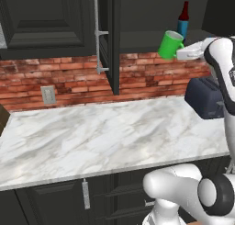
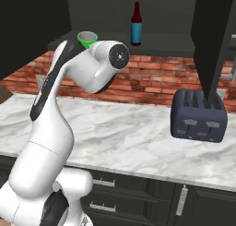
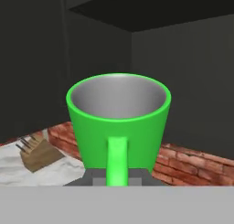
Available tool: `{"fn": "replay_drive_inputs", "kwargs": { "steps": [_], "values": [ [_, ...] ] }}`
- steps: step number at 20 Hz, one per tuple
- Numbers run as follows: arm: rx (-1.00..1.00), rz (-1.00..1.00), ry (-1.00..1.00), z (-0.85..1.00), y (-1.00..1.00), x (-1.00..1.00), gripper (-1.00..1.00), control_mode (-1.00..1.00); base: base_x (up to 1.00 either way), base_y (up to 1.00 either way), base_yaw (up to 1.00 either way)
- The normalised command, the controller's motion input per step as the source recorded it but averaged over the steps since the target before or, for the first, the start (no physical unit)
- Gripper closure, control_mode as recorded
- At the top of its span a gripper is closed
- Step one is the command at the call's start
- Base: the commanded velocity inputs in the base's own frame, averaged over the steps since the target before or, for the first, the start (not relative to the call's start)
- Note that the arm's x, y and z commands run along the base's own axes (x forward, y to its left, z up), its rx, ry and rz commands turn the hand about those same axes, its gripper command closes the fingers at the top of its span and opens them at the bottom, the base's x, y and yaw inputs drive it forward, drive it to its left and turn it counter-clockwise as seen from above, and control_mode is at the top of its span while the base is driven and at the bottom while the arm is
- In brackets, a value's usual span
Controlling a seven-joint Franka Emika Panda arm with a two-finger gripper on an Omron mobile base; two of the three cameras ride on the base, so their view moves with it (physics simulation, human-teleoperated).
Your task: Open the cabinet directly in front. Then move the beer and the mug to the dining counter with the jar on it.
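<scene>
- Presently the gripper (image 3: 118, 178) is clenched on the handle of the mug (image 3: 119, 122); in the hand view the handle runs down the frame's centre to the dark finger tips at the bottom edge.
- Mug (image 1: 170, 44): green, held clear of any surface and tilted in the left base view, at upper right of that frame, just below and left of the beer (image 1: 183, 20).
- In the right base view the mug's rim (image 2: 87, 38) shows at upper left, behind the arm's white wrist.
- Beer (image 2: 135, 24): upright on the cabinet shelf, top centre of the right base view; blue label, dark neck. It stands apart from the mug.
- Cabinet (image 1: 112, 40): door swung open, seen edge-on at top centre of the left base view, silver bar handle (image 1: 97, 31) beside it. Dark interior visible behind the mug in the hand view.
- Toaster (image 2: 199, 115): dark blue, on the marble worktop (image 1: 105, 132), right of centre in the right base view.
- Knife block (image 3: 37, 153): lower left of the hand view, on the marble.
- Wall outlet (image 1: 47, 95): on the brick, left side of the left base view.
</scene>
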Motion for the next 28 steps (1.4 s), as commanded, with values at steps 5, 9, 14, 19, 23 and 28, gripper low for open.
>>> {"fn": "replay_drive_inputs", "kwargs": {
  "steps": [5,9,14,19,23,28],
  "values": [
    [0.02,0.26,-0.15,0.0,0.0,-0.45,1.0,-1.0,0.0,0.0,0.0],
    [-0.01,0.12,-0.05,-0.2,0.06,-0.04,1.0,-1.0,0.0,0.0,0.0],
    [0.0,0.08,-0.1,-0.27,0.03,-0.01,1.0,-1.0,0.0,0.0,0.0],
    [0.0,-0.04,-0.05,-0.04,0.14,0.01,1.0,-1.0,0.0,0.0,0.0],
    [0.0,-0.01,0.0,0.0,0.01,0.01,1.0,-1.0,0.0,0.0,0.0],
    [0.0,0.0,0.0,0.0,0.0,0.0,1.0,-1.0,0.0,0.0,0.0]
  ]
}}
